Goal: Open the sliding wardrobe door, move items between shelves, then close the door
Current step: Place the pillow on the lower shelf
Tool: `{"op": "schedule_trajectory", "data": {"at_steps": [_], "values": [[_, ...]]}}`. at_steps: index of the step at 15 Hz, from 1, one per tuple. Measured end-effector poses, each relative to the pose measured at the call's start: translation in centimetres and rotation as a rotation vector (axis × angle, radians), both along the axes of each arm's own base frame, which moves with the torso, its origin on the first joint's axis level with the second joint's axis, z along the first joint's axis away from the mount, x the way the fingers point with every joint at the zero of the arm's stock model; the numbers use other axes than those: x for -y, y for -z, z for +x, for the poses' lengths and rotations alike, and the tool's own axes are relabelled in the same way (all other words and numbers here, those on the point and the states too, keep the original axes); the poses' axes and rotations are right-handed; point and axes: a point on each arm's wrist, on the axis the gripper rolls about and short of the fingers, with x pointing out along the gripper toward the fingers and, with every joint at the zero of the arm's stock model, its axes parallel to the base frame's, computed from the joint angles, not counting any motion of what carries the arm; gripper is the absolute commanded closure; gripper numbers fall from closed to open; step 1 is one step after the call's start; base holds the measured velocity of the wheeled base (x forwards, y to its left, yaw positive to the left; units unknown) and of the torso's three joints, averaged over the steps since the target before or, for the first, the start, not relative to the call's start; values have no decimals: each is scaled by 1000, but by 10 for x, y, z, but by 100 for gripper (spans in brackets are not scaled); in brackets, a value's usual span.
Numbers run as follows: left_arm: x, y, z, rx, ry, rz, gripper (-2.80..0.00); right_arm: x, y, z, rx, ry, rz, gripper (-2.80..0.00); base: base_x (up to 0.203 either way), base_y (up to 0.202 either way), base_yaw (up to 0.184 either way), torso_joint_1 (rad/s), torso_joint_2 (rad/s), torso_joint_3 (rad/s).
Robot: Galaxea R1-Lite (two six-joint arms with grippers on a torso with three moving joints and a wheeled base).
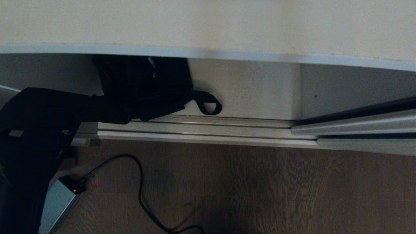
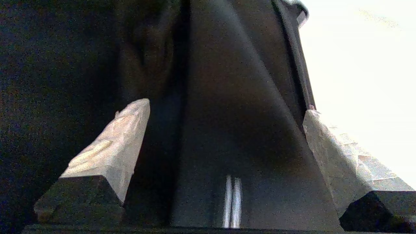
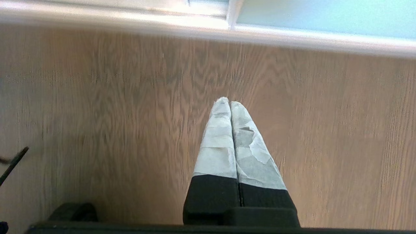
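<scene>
Under the white shelf [image 1: 208, 53], the left gripper [image 2: 224, 143] is held wide apart at the black bag [image 1: 143, 84]; the right gripper [image 3: 230, 104] is pressed together above the floor [image 3: 97, 97].

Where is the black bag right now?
In the head view, the soft black fabric bag sits left of centre on the wardrobe's bottom board, under the white laminate shelf, its strap loop beside the grooved metal floor track.
</scene>
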Motion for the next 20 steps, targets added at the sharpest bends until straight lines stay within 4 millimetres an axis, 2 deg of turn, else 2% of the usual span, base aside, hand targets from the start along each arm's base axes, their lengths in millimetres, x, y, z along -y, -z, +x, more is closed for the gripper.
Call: {"op": "schedule_trajectory", "data": {"at_steps": [5, 6, 11, 14, 17, 20], "values": [[0, -5, -1, 17, 1, -5, -280, 0, 0, 0, 0, 0, 0, 0, -185, 0, 1, 3, 2, 2], [0, -5, -1, 21, 1, -6, 0, 0, 0, 0, 0, 0, 0, 0, -66, 0, -4, -2, 7, -2], [0, -4, 0, -62, -10, -11, 0, 0, 0, 0, -1, 0, 0, 0, 0, 0, 0, 0, 0, 0], [0, 2, -8, -208, -5, 10, 0, 0, 0, 0, 0, 0, 0, 0, 0, 0, 0, 0, 0, 0], [4, 5, -34, -403, 20, 52, 0, 0, 0, 0, 0, 0, 0, 0, 0, 0, 0, 0, 0, 0], [0, -12, -79, -501, 39, 79, 0, 0, 0, 0, 0, 0, 0, 0, 0, 0, 0, 0, 0, 0]]}}
